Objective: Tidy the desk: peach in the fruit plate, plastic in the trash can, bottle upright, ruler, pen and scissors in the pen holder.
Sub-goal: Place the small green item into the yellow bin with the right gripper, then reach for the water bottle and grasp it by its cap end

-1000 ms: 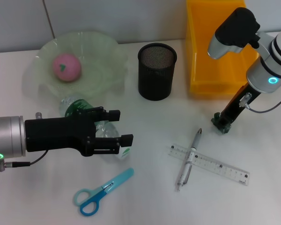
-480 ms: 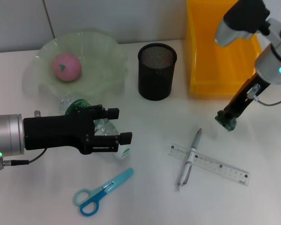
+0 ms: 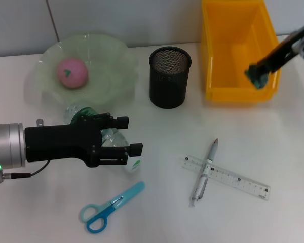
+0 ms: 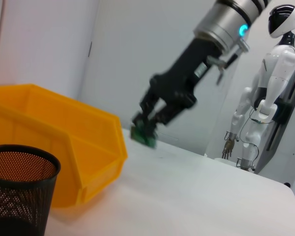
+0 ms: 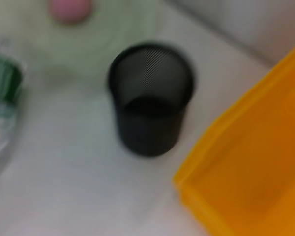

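The left gripper (image 3: 134, 135) covers the midsection of the lying bottle (image 3: 85, 114); only its green label and part of the clear body show. The right arm is cut off by the right edge of the head view, leaving only the right gripper (image 3: 257, 76) and the green plastic (image 3: 255, 79) it carries. The yellow trash can (image 3: 235, 55) is cropped at the top edge. The right wrist view is blurred: the pen holder (image 5: 151, 98) mesh is indistinct and the peach (image 5: 71, 9) is cropped.
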Robot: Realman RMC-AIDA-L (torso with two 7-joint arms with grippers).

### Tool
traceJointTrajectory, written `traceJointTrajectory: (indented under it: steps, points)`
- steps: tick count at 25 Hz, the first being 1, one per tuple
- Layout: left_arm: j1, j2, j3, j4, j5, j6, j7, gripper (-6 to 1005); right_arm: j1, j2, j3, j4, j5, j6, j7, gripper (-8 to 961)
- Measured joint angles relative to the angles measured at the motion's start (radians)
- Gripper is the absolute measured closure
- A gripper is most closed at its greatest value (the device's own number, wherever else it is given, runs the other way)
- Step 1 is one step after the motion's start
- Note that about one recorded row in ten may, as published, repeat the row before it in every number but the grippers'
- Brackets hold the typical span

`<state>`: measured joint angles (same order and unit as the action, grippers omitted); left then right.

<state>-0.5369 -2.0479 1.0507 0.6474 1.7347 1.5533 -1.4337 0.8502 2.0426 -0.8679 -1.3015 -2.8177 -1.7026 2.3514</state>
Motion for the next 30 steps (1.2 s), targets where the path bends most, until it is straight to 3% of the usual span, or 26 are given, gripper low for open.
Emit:
traceJointTrajectory:
  steps: [5,16,18,24,30]
  points:
    - [0.000,0.000,0.000,-0.001,0.000,0.002,0.002,200,-0.001,-0.003,0.026,0.006,0.002,0.124,-0.003,673]
    - [0.000,-0.002,-0.006,-0.004,-0.001,0.003,0.006,203,0.004,-0.004,0.012,0.245,0.016,0.494,-0.041,665]
    - [0.000,-0.002,-0.006,-0.005,-0.001,0.003,0.006,204,0.004,-0.004,0.012,0.256,0.027,0.521,-0.043,490]
    - [0.000,-0.001,-0.006,-0.007,0.001,0.004,0.006,205,-0.008,-0.005,0.017,0.257,0.066,0.544,-0.044,267]
    - [0.000,-0.002,-0.006,-0.007,0.003,0.004,0.006,207,-0.067,-0.007,0.019,0.203,0.227,0.533,-0.084,227]
